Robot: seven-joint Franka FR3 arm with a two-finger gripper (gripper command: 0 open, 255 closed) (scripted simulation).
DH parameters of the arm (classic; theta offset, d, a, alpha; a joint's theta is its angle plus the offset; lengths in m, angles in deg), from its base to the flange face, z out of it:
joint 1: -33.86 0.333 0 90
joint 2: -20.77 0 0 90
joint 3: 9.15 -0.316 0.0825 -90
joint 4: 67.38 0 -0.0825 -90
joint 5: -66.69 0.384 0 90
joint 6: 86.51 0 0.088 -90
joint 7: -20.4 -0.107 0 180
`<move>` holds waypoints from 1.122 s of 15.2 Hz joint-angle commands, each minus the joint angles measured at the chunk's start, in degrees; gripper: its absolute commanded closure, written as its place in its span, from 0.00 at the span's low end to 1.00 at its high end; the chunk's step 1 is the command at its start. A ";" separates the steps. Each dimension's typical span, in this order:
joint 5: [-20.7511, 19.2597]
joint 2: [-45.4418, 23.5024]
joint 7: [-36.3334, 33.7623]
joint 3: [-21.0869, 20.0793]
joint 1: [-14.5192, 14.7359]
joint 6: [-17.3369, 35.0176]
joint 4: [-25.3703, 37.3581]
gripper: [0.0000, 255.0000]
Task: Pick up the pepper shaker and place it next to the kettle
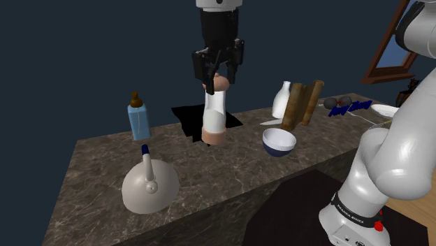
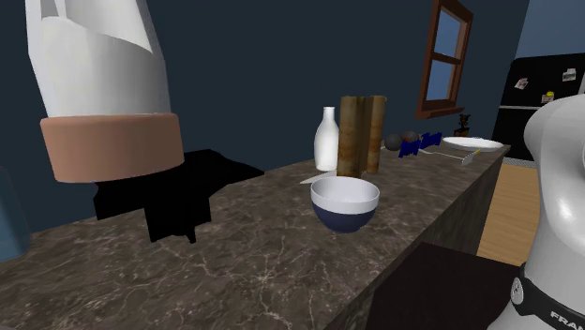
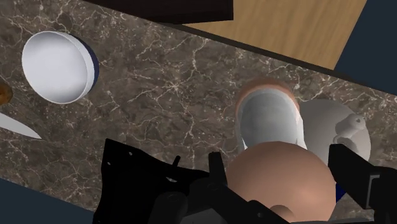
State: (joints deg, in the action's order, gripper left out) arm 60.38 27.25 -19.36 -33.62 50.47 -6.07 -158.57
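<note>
- The claw (image 1: pixel 219 82) is clamped on the brown cap of the pepper shaker (image 1: pixel 214 112), with one finger on each side of the cap.
- The shaker has a white body and brown bands at top and bottom. It hangs straight below the claw with its long axis close to upright.
- In the second exterior view its base looks clear of the surface (image 1: pixel 237 171), so we judge it lifted.
- Key relation: the kettle (image 1: pixel 149 187) sits toward the shoulder view's lower left of the claw, nearer the front edge of the surface.
- In the wrist view, looking down the shaker, the kettle's dome sits just past the shaker's bottom band, so the two are close.
- We read the next move as a sideways carry toward the kettle, then straight down with the axis kept upright.
- The bare patch between the kettle and the bowl (image 1: pixel 279 141) looks like the safest drop spot.
- Risks: the kettle's handle stands up and the shaker's base could clip it. The blue bottle (image 1: pixel 139 120) behind the kettle also crowds that side.
</note>
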 commanded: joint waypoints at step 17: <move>1.18 2.43 -2.16 -0.33 0.59 13.26 -15.64 1.00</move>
State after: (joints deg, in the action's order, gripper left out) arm 61.48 29.44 -21.46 -33.97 51.04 6.26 -173.10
